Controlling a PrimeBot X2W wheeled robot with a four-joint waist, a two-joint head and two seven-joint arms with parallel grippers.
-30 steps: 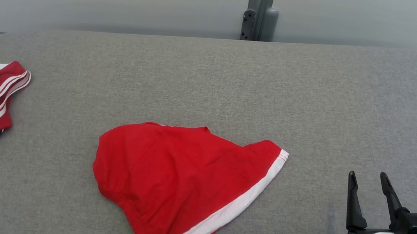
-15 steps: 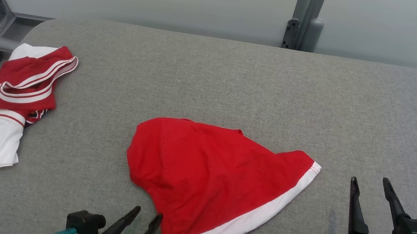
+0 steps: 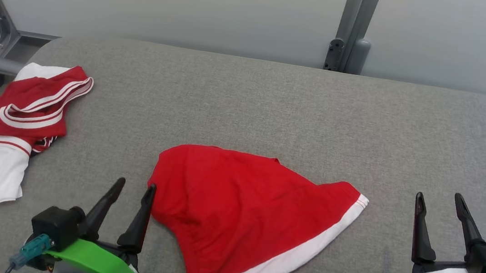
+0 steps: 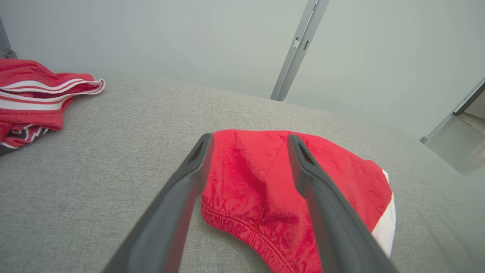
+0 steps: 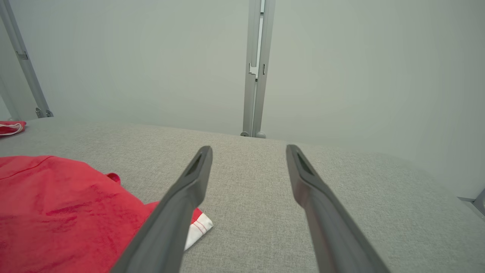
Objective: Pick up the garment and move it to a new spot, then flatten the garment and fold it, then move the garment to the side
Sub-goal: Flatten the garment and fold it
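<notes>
Your red garment [image 3: 242, 219] lies on the grey worktop [image 3: 273, 108], low in the head view at about 6 o'clock. It is soft, thin cloth with small wrinkles. Its shape is a lopsided triangle with a round top. A white band [image 3: 284, 260] runs along its slanted edge, down toward 5 o'clock. In the left wrist view you can see a puckered, stretchy hem [image 4: 235, 223] on the near side. The worktop is covered in rough woven fabric and has round corners. Your left pincer [image 3: 137, 184] is at 7 o'clock. Its two long dark fingers are spread wide and hold nothing. One fingertip sits right beside the garment's left edge, and I cannot tell if it touches. A bright green collar [image 3: 91, 261] wraps its base. Your right pincer [image 3: 439, 196] is at 4 o'clock, also spread wide and empty, over bare worktop, apart from the garment's white-tipped corner. At 9 o'clock a striped jersey [image 3: 10, 128], dark red and white, lies bunched up by the worktop's left end. A smooth grey metal post [image 3: 351, 30] stands at 1 o'clock against a plain pale wall [image 3: 171, 4].
</notes>
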